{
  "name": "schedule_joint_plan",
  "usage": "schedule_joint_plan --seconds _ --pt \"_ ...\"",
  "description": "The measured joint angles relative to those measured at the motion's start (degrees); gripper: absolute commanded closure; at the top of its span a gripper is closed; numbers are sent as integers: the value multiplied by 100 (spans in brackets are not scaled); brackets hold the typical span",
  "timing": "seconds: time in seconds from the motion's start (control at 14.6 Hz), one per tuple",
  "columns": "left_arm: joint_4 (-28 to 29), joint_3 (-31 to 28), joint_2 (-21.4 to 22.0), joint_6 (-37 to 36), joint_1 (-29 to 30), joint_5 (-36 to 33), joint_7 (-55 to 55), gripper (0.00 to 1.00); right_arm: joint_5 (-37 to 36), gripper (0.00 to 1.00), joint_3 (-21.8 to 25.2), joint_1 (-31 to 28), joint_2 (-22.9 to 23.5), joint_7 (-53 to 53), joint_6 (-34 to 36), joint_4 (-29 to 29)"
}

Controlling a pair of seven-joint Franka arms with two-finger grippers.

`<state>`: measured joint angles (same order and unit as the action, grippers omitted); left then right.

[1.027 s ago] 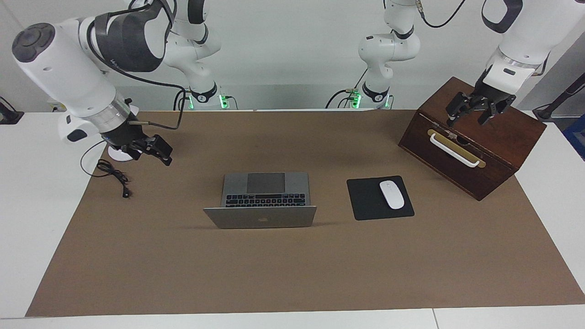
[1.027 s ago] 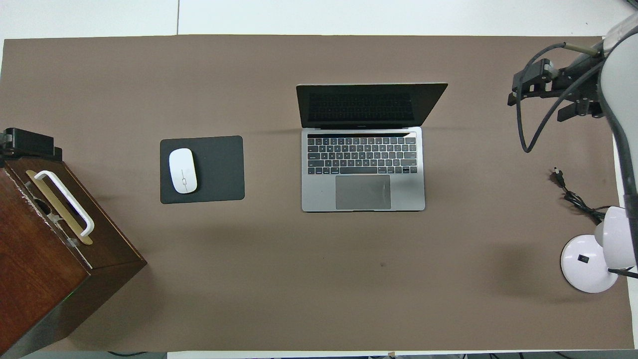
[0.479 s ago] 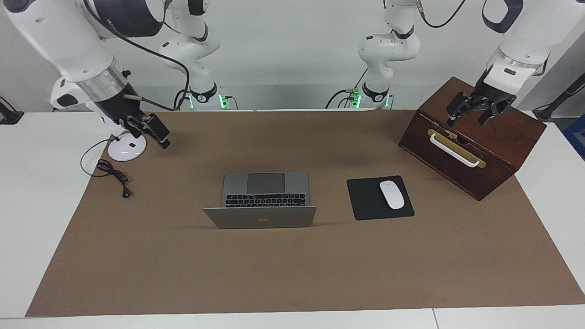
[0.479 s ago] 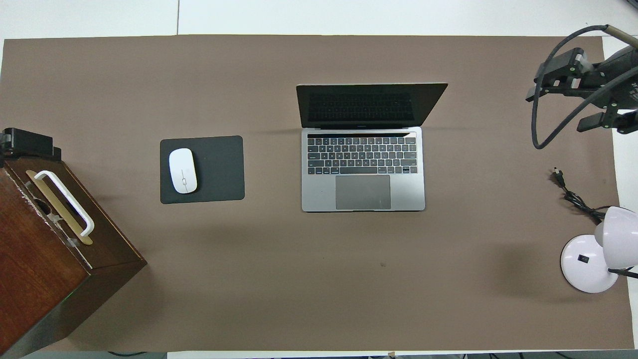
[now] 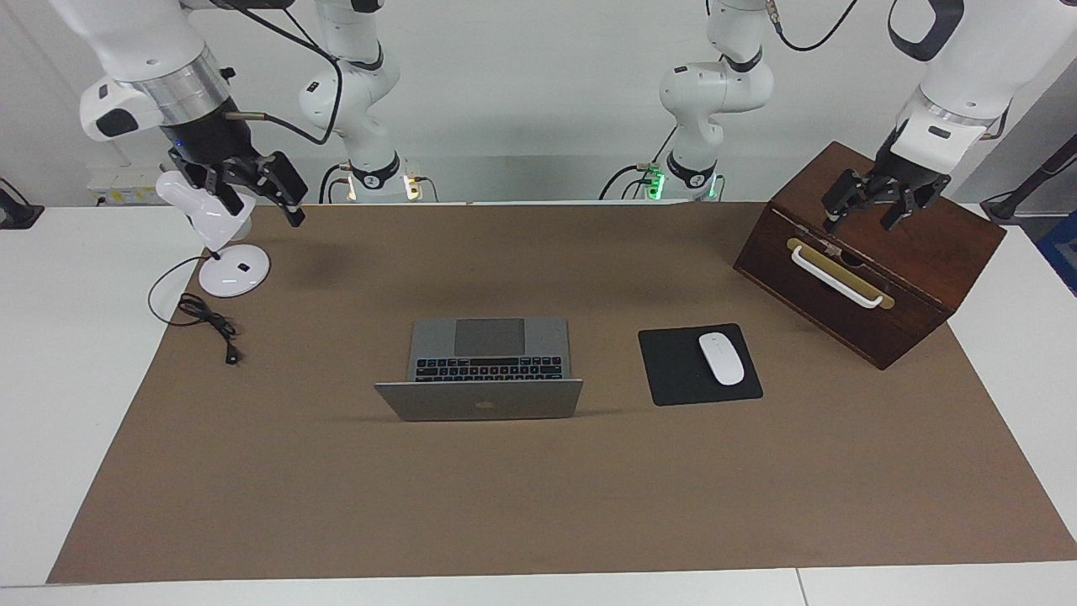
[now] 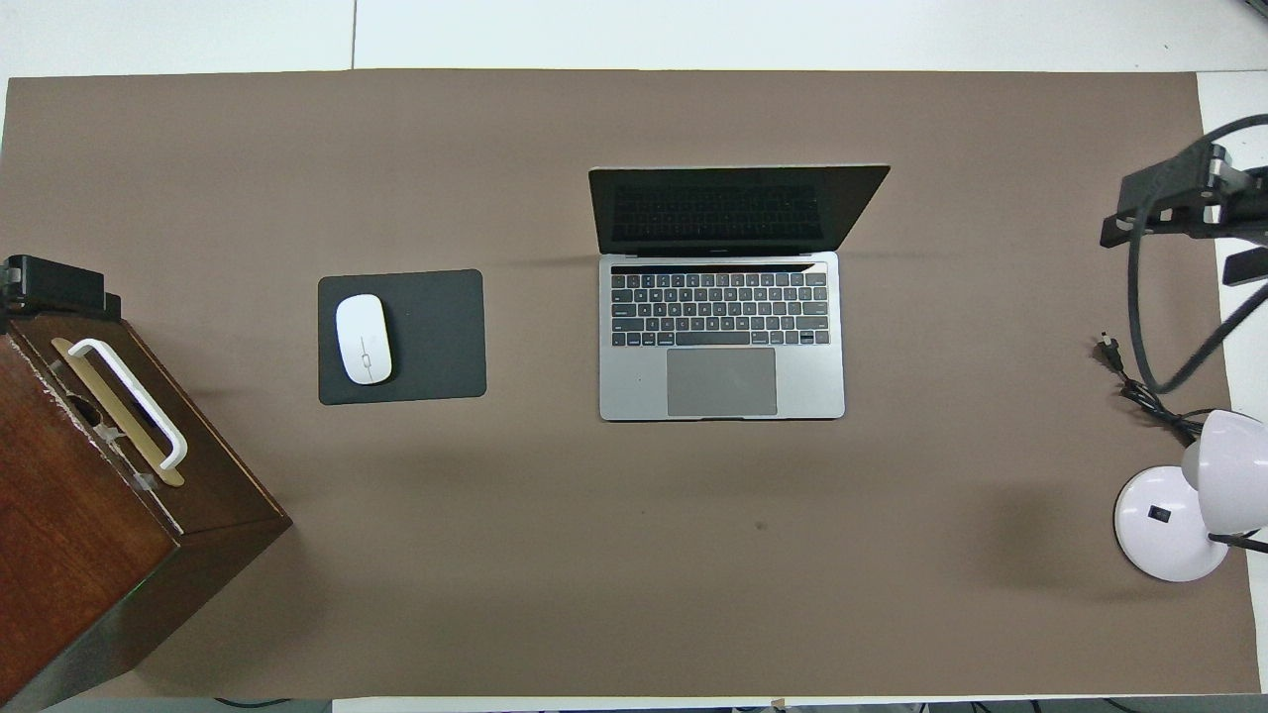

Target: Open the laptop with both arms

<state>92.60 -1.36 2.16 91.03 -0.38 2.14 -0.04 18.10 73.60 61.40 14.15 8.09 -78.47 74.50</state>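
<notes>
The silver-grey laptop [image 5: 488,349] stands open in the middle of the brown mat, its lid upright, dark logo on the lid's back, black keys and grey trackpad showing; in the overhead view [image 6: 721,381] its dark screen shows. My right gripper [image 5: 257,200] is open and empty, raised over the mat's edge at the right arm's end of the table, well apart from the laptop; it shows at the edge of the overhead view [image 6: 1189,243]. My left gripper [image 5: 865,217] is open and empty, over the top of the wooden box.
A black mouse pad [image 5: 673,370] with a white mouse [image 5: 721,358] lies beside the laptop toward the left arm's end. A dark wooden box [image 5: 917,278] with a white handle stands there. A white lamp [image 5: 227,273] and its black cord [image 5: 210,324] are at the right arm's end.
My right gripper has risen and drawn back toward the mat's edge. The left gripper and the laptop have not moved.
</notes>
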Motion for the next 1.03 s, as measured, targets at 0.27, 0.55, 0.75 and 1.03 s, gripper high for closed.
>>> schedule_joint_plan --seconds 0.27,0.55,0.75,1.03 --pt "0 -8 10 -37 1 0 0 0 -217 0 517 496 8 -460 -14 205" --pt "0 -8 10 -49 1 0 0 0 -254 0 637 498 85 -769 -20 229" --pt "0 -8 10 -50 1 0 0 0 -254 0 651 500 85 -788 -20 230" --pt "0 -14 10 -51 1 0 0 0 -254 0 655 500 81 -790 -71 229"
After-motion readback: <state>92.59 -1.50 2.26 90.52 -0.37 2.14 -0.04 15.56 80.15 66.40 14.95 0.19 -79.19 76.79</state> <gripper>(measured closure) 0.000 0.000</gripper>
